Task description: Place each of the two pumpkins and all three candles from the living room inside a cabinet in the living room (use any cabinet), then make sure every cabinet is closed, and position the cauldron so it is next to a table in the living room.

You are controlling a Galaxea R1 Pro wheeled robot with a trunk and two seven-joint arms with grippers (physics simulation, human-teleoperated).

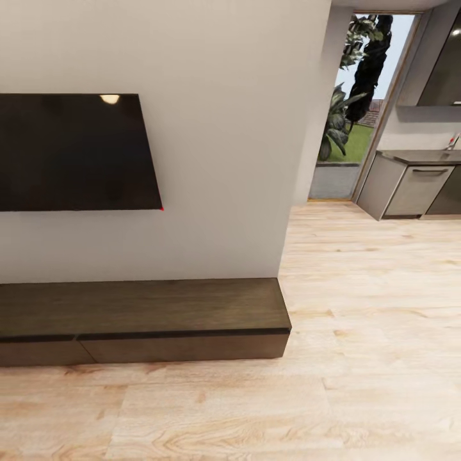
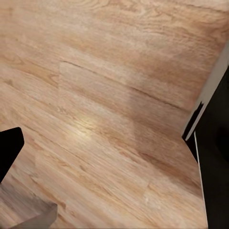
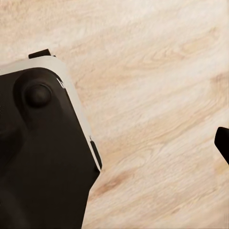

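The long low dark-brown cabinet [image 1: 147, 307] stands on the floor against the white wall, under a wall-mounted black TV [image 1: 73, 152]. Its flat top is bare and its plain fronts [image 1: 182, 347] sit flush and closed. The pumpkins, candles, cauldron and table are out of view. In the left wrist view one dark fingertip [image 2: 9, 149] hangs over bare wood floor. Another dark fingertip [image 3: 223, 142] pokes in at the edge of the right wrist view, above the floor. Neither view shows whether the jaws are open or shut.
Light wood floor [image 1: 358, 358] stretches in front of and to the right of the cabinet. At the far right are grey kitchen cabinets [image 1: 416, 189] and a doorway to a garden [image 1: 351, 109]. My black, white-edged base [image 3: 43, 157] is in the right wrist view.
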